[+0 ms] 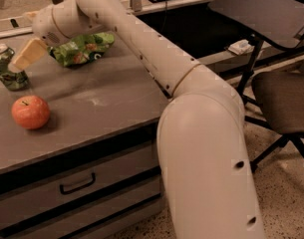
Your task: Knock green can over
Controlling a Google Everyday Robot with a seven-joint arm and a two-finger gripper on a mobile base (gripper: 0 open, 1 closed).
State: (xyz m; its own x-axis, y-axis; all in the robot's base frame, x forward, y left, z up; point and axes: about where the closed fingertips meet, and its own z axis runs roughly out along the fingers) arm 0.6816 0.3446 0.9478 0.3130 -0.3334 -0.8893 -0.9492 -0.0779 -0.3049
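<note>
The green can (6,68) stands upright at the far left of the grey cabinet top (101,108), dark green and mottled with a silver top. My gripper (26,55) reaches across from the right, its pale fingertips right at the can's upper right side, partly in front of it. The arm (141,44) stretches over the cabinet top from the lower right.
A red apple (30,112) lies on the cabinet top in front of the can. A bright green snack bag (81,47) lies behind the gripper. The cabinet has a drawer with a handle (77,183). A black chair (286,93) and a table stand on the right.
</note>
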